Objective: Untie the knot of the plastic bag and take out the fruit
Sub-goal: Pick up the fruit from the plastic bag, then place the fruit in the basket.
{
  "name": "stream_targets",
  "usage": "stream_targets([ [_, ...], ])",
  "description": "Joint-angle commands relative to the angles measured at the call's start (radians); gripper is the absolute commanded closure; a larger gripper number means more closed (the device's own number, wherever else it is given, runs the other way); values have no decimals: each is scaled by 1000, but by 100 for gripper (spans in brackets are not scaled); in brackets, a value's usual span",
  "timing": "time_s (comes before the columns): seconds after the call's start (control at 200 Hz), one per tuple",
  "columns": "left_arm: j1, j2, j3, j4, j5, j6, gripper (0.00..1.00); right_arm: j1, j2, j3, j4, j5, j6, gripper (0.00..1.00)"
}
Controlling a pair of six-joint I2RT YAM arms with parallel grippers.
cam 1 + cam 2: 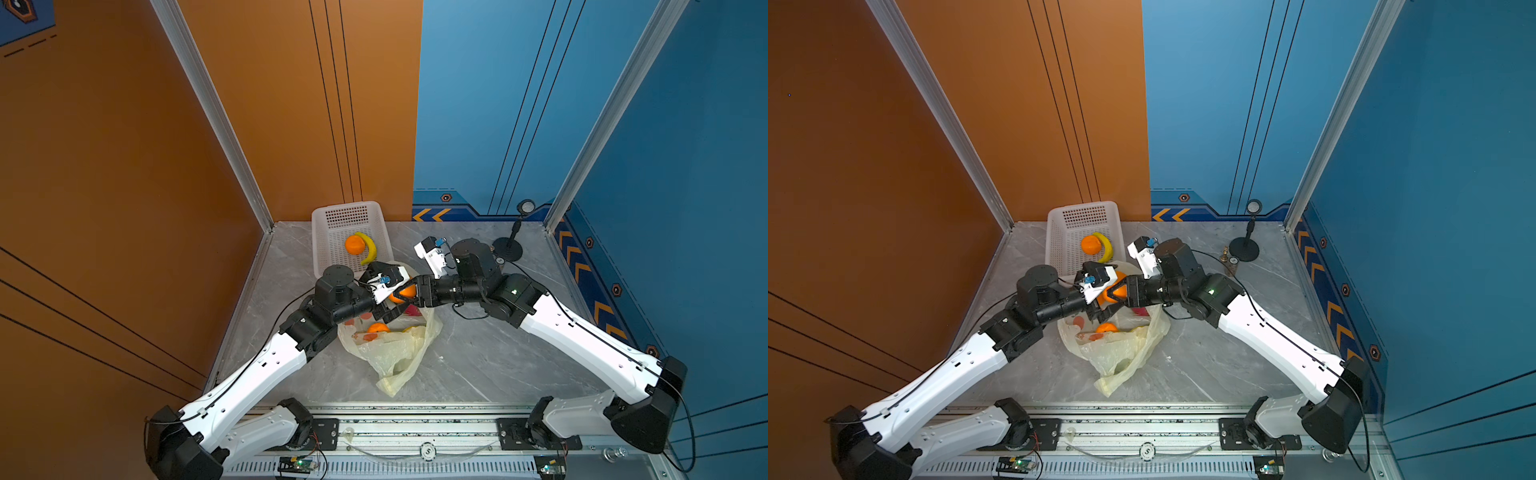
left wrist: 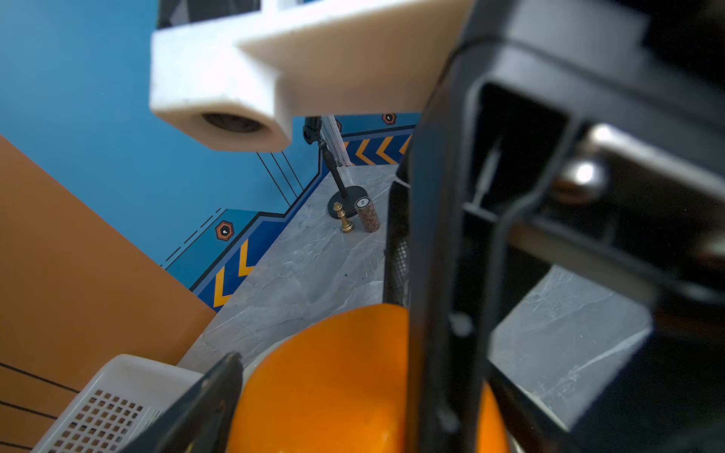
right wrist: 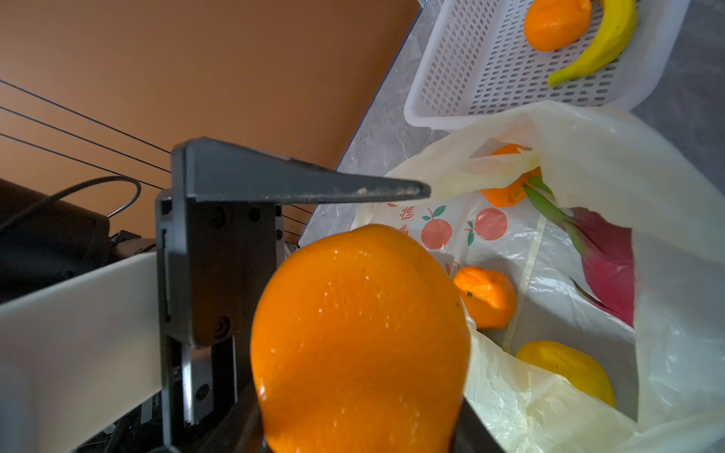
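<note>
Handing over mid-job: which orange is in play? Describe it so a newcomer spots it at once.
Find the pale-yellow plastic bag mid-table, in front of the white basket. Above its open mouth the right pincer grips an orange. It alone is in the air; the other oranges lie in bag or basket.

Two robot arms, left arm (image 1: 257, 365) and right arm (image 1: 582, 336), with long white shells dotted with small dark screw holes, joined by rounded black joints. Thin black cables (image 1: 469, 318) run back from the left pincer (image 1: 392, 311) and right pincer (image 1: 402, 291). Behind each pincer's black wedge-shaped fingers (image 3: 306, 184) sits a white bracket (image 1: 430, 253) with a blue connector (image 1: 439, 241).
</note>
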Motion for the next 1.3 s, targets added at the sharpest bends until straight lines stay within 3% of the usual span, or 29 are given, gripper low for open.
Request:
stream_targets([
  [0.0, -6, 3, 30, 51, 22, 17, 25, -6, 7, 17, -14, -35, 21, 53],
  [0.09, -6, 3, 25, 73, 18, 11, 34, -16, 10, 22, -14, -38, 21, 50],
  [0.19, -6, 9, 30, 84, -3, 0, 38, -30, 8, 29, -11, -40, 23, 44],
  [0.401, 35, 36, 76, 72, -83, -80, 42, -72, -48, 30, 13, 41, 25, 19],
  [0.626, 161, 135, 231, -38, -247, -237, 43, -124, -107, 12, 24, 162, -6, 13],
  [0.826, 313, 321, 435, -244, -363, -426, 45, -129, -92, 5, 42, 173, -16, 12],
  [1.021, 392, 560, 647, -435, -507, -500, 46, -121, -59, 14, 37, 166, -10, 12],
  [1.292, 480, 911, 932, -659, -570, -555, 47, -101, -21, 27, 18, 175, -18, 12],
])
